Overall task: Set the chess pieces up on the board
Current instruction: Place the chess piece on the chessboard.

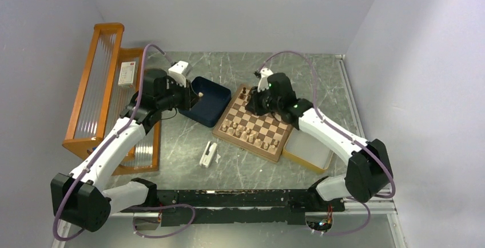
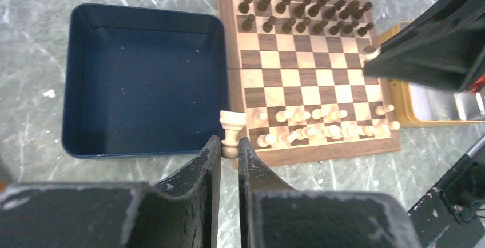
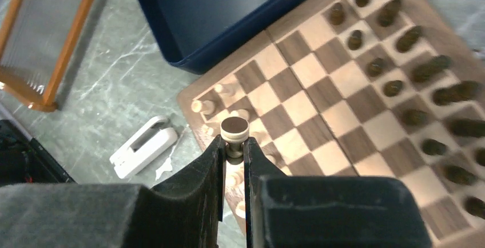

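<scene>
- Top view: a grey-green marbled table (image 1: 183, 139), scratched with white, is closed in by plain pale walls (image 1: 229, 8) on three sides.
- Counted here: two arms, one board (image 1: 266, 120), one blue tray (image 1: 213, 96), one yellow-rimmed tray (image 1: 309, 152), one orange rack (image 1: 97, 88) at the left and one white clip (image 1: 208, 155) lying on the table.
- The board lies mid-table at an angle, between the two trays and just beside each.
- The left gripper (image 1: 194, 95) hangs over the blue tray's left side, and the right gripper (image 1: 251, 100) is over the board's far corner. From up here I cannot tell how either pair of jaws stands.
- Left wrist view: the left jaws are clamped on the head of one pale pawn (image 2: 233, 127), its wide base pointing away, above the spot where the tray and board meet.
- This view shows most of the board. Dark pieces (image 2: 306, 14) fill two rows on its far side and pale pieces (image 2: 320, 123) crowd two near rows, too tightly packed to count.
- Right wrist view: the right jaws are clamped on one felt-bottomed piece (image 3: 234, 128), its round dark base facing the camera, above the board's pale corner.
- This view also shows the clip lying just off that corner.
</scene>
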